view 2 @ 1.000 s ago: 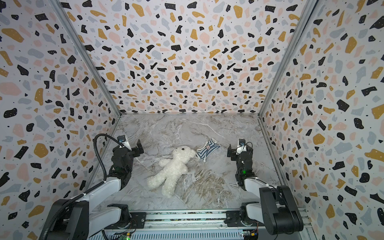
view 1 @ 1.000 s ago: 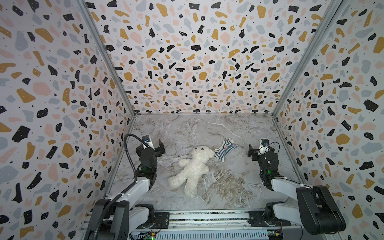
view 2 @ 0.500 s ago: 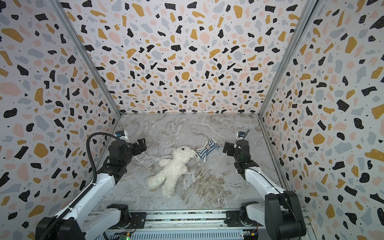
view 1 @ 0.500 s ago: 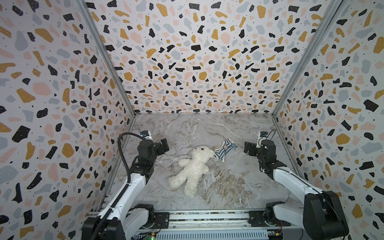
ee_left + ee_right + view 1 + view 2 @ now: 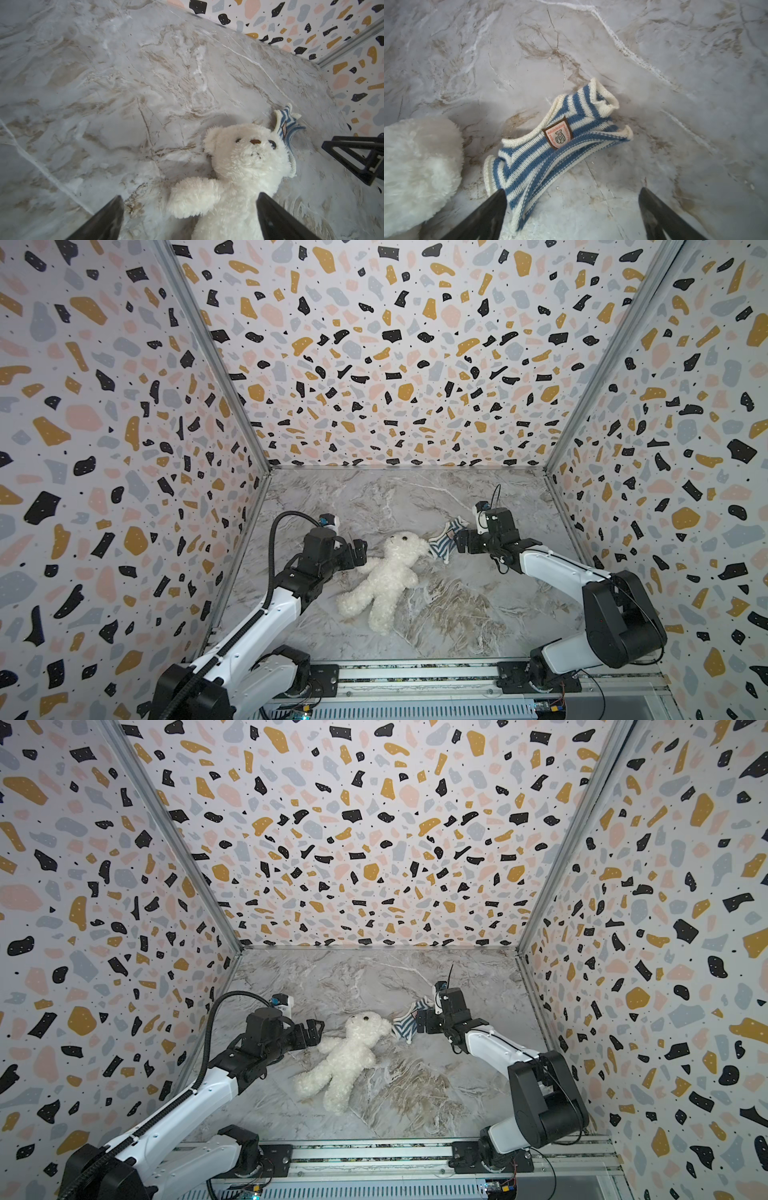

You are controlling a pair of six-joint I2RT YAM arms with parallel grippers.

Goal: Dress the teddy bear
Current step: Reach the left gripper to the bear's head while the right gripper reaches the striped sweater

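Observation:
The teddy bear (image 5: pixel 386 572) (image 5: pixel 345 1056), fluffy and cream-white, lies on its back in the middle of the marble floor, head toward the back right. A small blue-and-white striped shirt (image 5: pixel 446 539) (image 5: pixel 405 1025) with a badge lies crumpled against its head. My left gripper (image 5: pixel 359 551) (image 5: pixel 316 1031) hangs open just left of the bear's shoulder. In the left wrist view the bear (image 5: pixel 239 166) has one arm between the spread jaws of that gripper (image 5: pixel 190 199). My right gripper (image 5: pixel 459 541) (image 5: pixel 419 1021) is open at the shirt's right edge. In the right wrist view the shirt (image 5: pixel 550 145) reaches one fingertip (image 5: pixel 497 199).
Terrazzo-patterned walls (image 5: pixel 124 448) (image 5: pixel 685 448) close in the left, right and back sides. A metal rail (image 5: pixel 415 672) with both arm bases runs along the front. The right gripper's black frame (image 5: pixel 353 158) shows in the left wrist view beside the shirt (image 5: pixel 286 128).
Both arms have reached inward from the sides: the left gripper toward the bear's shoulder, the right gripper toward the shirt. Bear and shirt have not moved. Both grippers stayed open.

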